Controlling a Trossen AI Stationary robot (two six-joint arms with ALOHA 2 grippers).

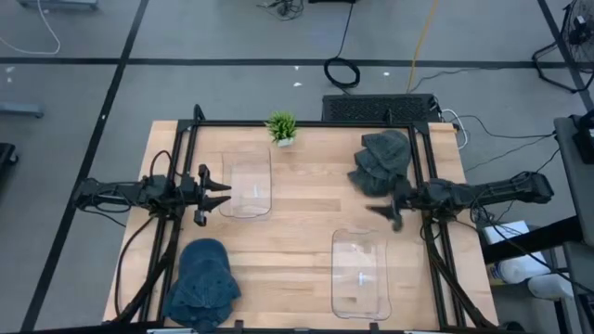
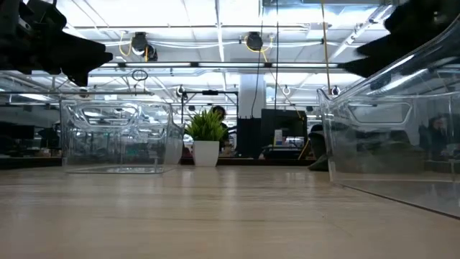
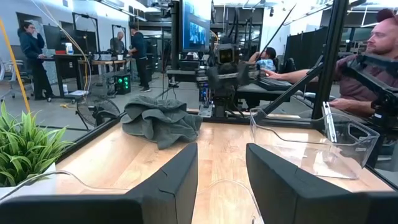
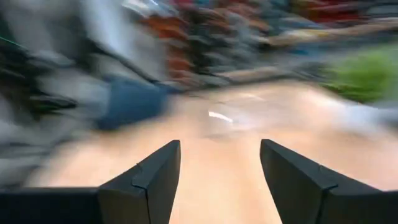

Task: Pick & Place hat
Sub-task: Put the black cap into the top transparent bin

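right pincer (image 1: 388, 214) is spread and empty just in front of the grey hat (image 1: 381, 161); left pincer (image 1: 210, 193) is released too, idling beside the far clear bin (image 1: 247, 183). floppy fabric could easily slip from a shallow pinch.

We see a pale wooden worktop (image 1: 306, 232) standing on a grey floor (image 1: 232, 93) crossed by dark tape lines, with cables (image 1: 342, 70) coiled beyond the worktop's far edge. Past the worktop, long ceiling lights (image 2: 180, 29) brighten an open workshop, where people (image 3: 31, 59) stand at desks (image 3: 74, 62) with monitors (image 3: 196, 31).
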